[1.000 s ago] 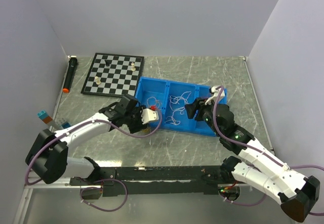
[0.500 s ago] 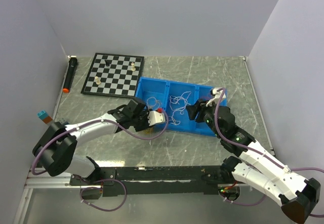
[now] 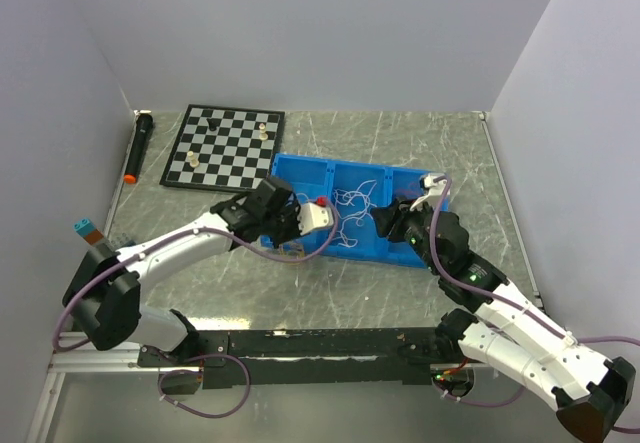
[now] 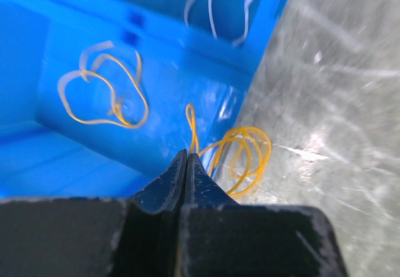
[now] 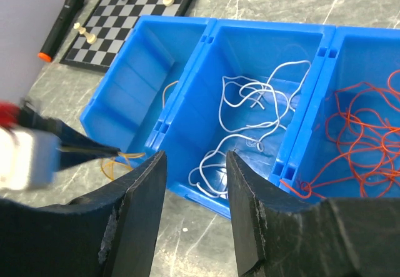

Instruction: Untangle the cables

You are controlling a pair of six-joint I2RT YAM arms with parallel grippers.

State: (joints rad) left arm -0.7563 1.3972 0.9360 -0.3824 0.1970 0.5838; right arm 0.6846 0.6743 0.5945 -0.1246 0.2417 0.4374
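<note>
The blue bin (image 3: 300, 168) has three compartments. Yellow cables (image 4: 100, 99) lie in the left one, white cables (image 5: 250, 120) in the middle and red-orange cables (image 5: 369, 139) in the right. My left gripper (image 4: 187, 156) is shut on a yellow cable (image 4: 250, 158) by the bin's near left wall. That cable's loops hang over the table just outside the bin. My right gripper (image 5: 195, 158) is open and holds nothing. It hovers over the near wall of the white cables' compartment.
A chessboard (image 3: 225, 146) with a few pieces lies behind the bin at the left. A black microphone with an orange tip (image 3: 137, 148) rests along the left wall. A small blue and orange block (image 3: 85, 228) sits at the left edge.
My left gripper has shut on the yellow cable and moved right and back along the bin. The right gripper's jaws have narrowed a little and it has drifted slightly right.
</note>
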